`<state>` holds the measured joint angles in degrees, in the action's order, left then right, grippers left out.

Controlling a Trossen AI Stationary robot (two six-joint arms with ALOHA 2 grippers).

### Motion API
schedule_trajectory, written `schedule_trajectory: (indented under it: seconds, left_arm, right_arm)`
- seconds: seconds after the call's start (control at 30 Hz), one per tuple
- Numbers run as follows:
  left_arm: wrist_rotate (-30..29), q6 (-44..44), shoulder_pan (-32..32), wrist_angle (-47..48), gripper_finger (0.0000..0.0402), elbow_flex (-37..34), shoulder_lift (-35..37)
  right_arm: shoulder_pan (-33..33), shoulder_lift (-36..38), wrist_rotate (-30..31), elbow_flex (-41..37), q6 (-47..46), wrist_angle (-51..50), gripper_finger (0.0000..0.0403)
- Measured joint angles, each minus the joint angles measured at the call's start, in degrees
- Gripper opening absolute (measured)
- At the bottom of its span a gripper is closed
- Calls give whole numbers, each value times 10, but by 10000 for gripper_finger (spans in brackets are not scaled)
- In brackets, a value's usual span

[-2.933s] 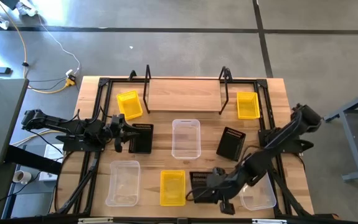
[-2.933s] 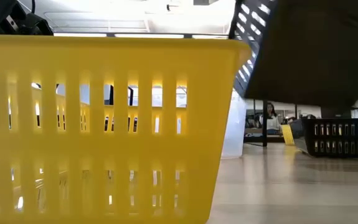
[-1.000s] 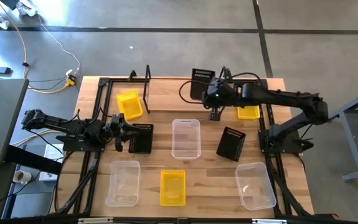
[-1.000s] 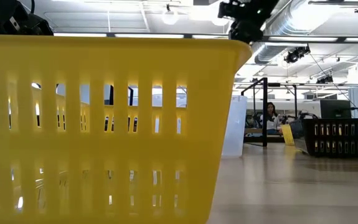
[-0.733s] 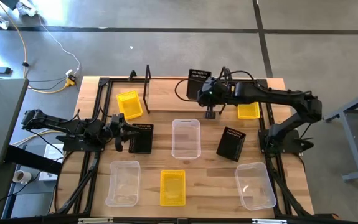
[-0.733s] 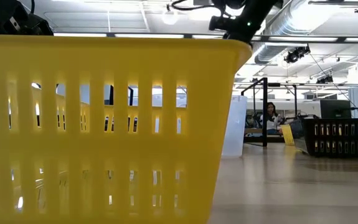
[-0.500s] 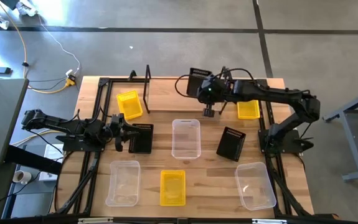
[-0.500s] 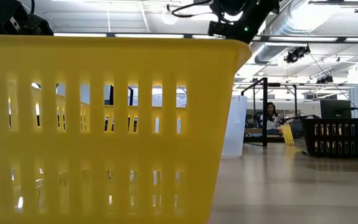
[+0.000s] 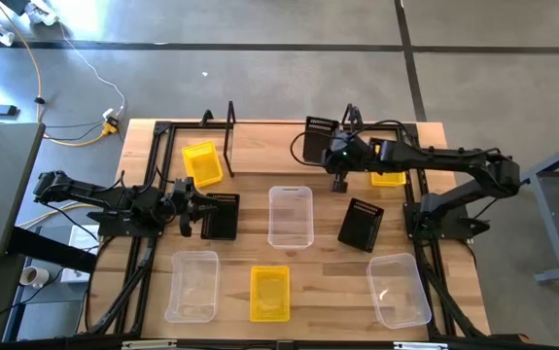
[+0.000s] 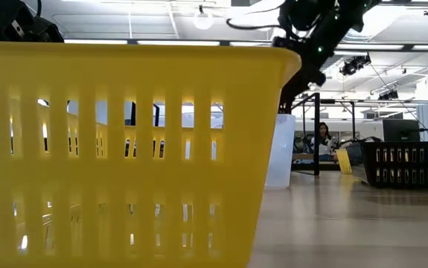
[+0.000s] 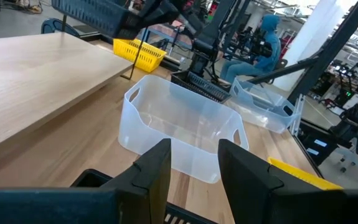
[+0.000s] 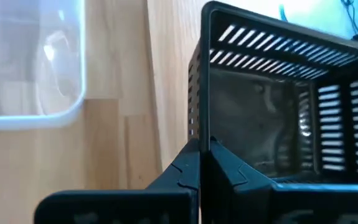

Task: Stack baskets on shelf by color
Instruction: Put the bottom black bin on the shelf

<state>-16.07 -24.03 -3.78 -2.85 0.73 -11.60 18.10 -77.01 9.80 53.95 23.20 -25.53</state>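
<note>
Right tool (image 12: 198, 163) pinching black basket (image 12: 284, 106) wall — above shelf (image 9: 284, 148)

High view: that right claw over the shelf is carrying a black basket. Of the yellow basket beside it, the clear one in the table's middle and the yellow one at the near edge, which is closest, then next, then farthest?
From the right gripper, shut on the black basket:
1. Yellow basket beside the shelf's right end, nearest.
2. Clear basket in mid-table, only a little farther.
3. Yellow basket at the near edge, clearly farthest.
</note>
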Motion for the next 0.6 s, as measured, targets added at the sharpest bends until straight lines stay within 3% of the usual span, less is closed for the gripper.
schedule_trajectory:
  seconds: [0.17,0.6]
  left_arm:
    - [0,0,0,0,125,0,0]
    - [-4,-15,0,0,125,0,0]
  right_arm:
    - [9,0,-22,-39,30,10,0]
    - [32,0,11,-73,56,35,0]
